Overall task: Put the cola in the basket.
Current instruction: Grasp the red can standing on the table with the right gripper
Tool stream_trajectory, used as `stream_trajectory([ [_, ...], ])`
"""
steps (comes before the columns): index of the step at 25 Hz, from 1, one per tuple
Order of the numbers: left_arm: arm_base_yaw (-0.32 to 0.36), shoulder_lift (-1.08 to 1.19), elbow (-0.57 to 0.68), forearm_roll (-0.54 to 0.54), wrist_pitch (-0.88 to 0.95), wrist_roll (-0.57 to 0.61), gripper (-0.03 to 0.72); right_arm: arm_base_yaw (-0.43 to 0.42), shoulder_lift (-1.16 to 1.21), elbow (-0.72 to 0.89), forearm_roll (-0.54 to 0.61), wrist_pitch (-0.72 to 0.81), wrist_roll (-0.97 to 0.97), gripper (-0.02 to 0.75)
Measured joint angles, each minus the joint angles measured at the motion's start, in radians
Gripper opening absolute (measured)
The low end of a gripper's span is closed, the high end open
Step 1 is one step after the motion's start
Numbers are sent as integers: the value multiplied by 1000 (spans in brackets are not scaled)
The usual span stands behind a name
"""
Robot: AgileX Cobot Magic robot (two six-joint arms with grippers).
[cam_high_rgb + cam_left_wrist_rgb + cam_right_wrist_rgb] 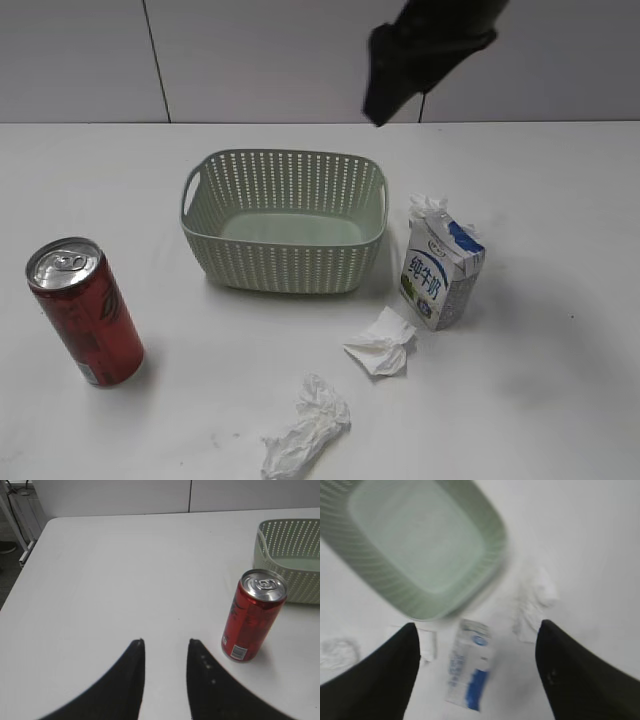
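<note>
The cola (85, 312) is a tall red can with a silver top, upright at the table's left front; it also shows in the left wrist view (253, 615). The pale grey-green basket (285, 260) stands empty at mid-table, also seen in the left wrist view (287, 550) and, blurred, in the right wrist view (470, 595). My left gripper (165, 642) is open and empty, high over the table, left of the can. My right gripper (477, 626) is open and empty, high above the basket's right end; its arm (415, 55) shows at the top of the exterior view.
A white-and-blue milk carton (440, 272) stands right of the basket, also below the right gripper (470, 672). Crumpled tissues lie in front (382, 345) (305, 428) and behind the carton (428, 206). The table's left edge (22, 575) is near the left arm.
</note>
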Motion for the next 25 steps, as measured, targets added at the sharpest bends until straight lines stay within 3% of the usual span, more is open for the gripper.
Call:
stream_trajectory([
  [7,0,0,0,0,0,0,232,274,0,0,134,-65,-78,604],
  [14,0,0,0,0,0,0,232,480,28,-5,172,-241,-195,605],
  [25,0,0,0,0,0,0,232,519,296,-210,186,-269,-180,604],
])
